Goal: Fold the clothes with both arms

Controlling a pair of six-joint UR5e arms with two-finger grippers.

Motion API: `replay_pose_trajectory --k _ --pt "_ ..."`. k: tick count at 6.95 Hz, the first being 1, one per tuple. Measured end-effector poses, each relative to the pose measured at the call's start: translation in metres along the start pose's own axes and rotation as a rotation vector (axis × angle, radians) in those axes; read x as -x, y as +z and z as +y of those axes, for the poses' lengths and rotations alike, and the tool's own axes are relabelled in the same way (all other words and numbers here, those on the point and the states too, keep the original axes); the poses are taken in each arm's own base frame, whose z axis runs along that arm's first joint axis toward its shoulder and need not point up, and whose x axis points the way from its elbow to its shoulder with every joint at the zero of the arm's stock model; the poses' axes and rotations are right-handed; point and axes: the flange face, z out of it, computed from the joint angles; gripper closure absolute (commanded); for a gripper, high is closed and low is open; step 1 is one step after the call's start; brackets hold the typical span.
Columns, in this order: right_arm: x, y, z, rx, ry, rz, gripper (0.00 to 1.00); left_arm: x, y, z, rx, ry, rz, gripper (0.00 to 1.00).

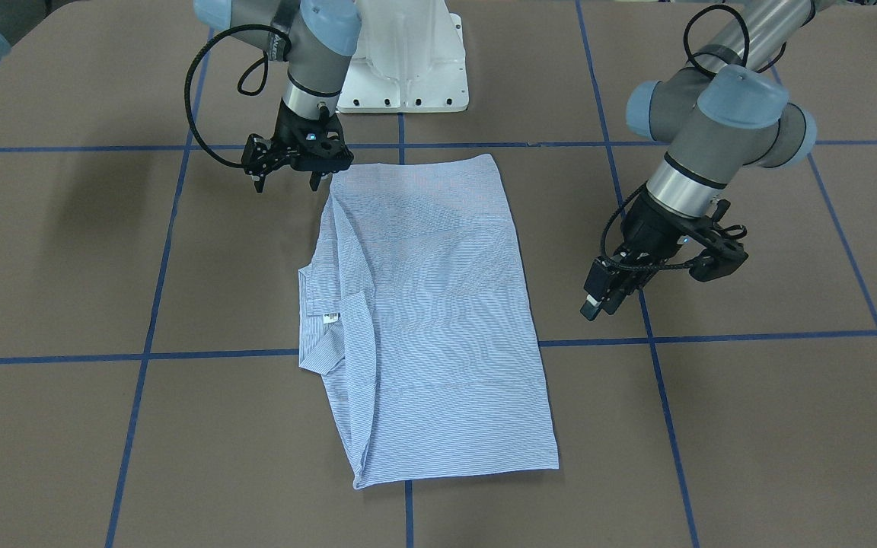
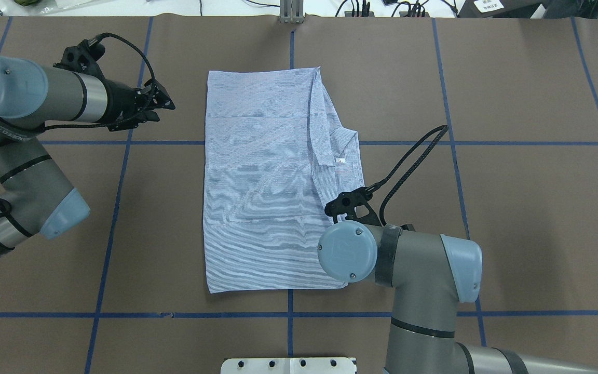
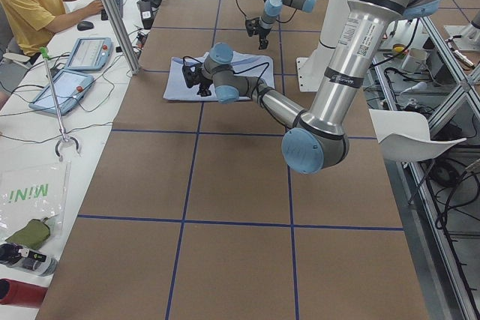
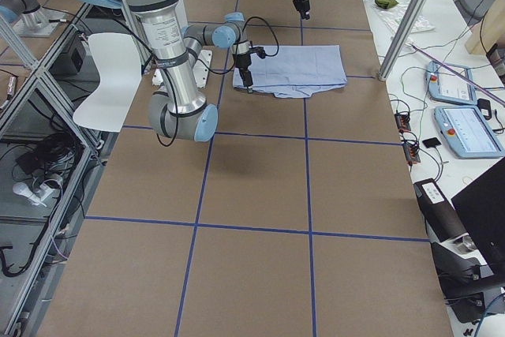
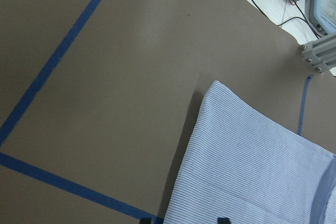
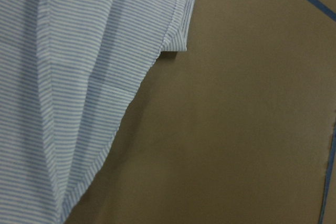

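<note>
- Right pincer (image 1: 286, 181) comes first, close to the robot's white base (image 1: 408, 68). Its two fingers (image 1: 258, 181) are spread wide apart, and they hold nothing.
- It hangs at the shirt's near corner, on the robot's right side. I cannot tell if a finger touches the cloth.
- Next comes the shirt (image 1: 423, 304). It lies flat on the brown table (image 1: 751, 426), folded into one long shape with straight sides. It is light blue with thin white stripes.
- The collar (image 1: 324, 335) pokes out about halfway along the shirt's edge, on the robot's right side. A small white label (image 1: 331, 317) shows on it.
- A long fold runs down that same edge, from the near corner to the far corner.
- Blue tape lines (image 1: 218, 355) cross the table and make big squares. The shirt covers a spot where two lines meet.
- The left pincer (image 1: 600, 304) is on the other side of the shirt, toward the far half. It hangs over bare table, apart from the cloth, and points toward the shirt. Its fingers are partly apart.
- Farthest off, past the table's far edge, stands a white desk (image 3: 30, 140). Two flat screen pads (image 3: 88, 52) lie on it, and a person (image 3: 26, 1) in a yellow top sits there.
</note>
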Motion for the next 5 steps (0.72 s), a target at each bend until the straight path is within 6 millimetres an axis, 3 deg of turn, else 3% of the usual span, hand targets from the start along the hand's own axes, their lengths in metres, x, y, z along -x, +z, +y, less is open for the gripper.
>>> replay_pose_trajectory --k 1,2,5 --pt "0.002 -0.008 -0.013 -0.006 0.019 -0.017 0.00 0.000 -0.001 0.000 0.000 0.000 0.001 0.48" --pt "0.016 -0.016 -0.036 -0.020 0.039 -0.034 0.00 0.003 -0.005 0.001 0.003 0.001 0.001 0.48" --pt "0.069 0.003 -0.096 -0.058 0.066 -0.073 0.00 0.020 -0.032 0.010 0.036 0.010 0.012 0.48"
